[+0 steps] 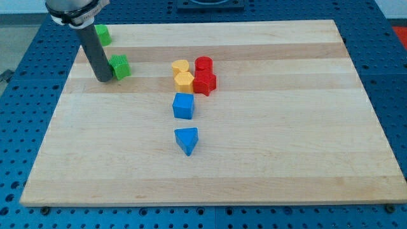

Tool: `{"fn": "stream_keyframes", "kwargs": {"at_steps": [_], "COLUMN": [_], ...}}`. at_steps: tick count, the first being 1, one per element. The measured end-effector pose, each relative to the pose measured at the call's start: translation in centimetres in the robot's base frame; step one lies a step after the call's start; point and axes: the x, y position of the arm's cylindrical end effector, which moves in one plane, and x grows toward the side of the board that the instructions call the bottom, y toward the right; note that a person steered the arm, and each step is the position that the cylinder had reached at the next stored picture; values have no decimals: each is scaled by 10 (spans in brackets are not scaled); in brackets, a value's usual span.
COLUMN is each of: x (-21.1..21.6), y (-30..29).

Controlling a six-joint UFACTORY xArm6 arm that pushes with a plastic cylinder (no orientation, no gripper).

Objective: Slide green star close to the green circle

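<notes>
The green star [120,66] lies near the view's top left of the wooden board [286,159]. My tip [103,79] stands right beside the star's left side, touching or almost touching it. The green circle [102,34] sits further up at the board's top left corner, partly hidden behind the dark rod. The star is a short way below and to the right of the circle.
A cluster sits at the board's upper middle: a yellow block [180,66], a second yellow block [184,81], a red cylinder [203,63] and a red star-like block [205,83]. A blue cube [183,105] and a blue triangle [187,140] lie below them.
</notes>
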Motion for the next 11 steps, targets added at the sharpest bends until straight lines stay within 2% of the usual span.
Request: {"fn": "stream_keyframes", "kwargs": {"at_steps": [1,2,5,7,9,11], "x": [26,25,-68,-75,-116,-54], "y": [7,26,27,59,51,47]}}
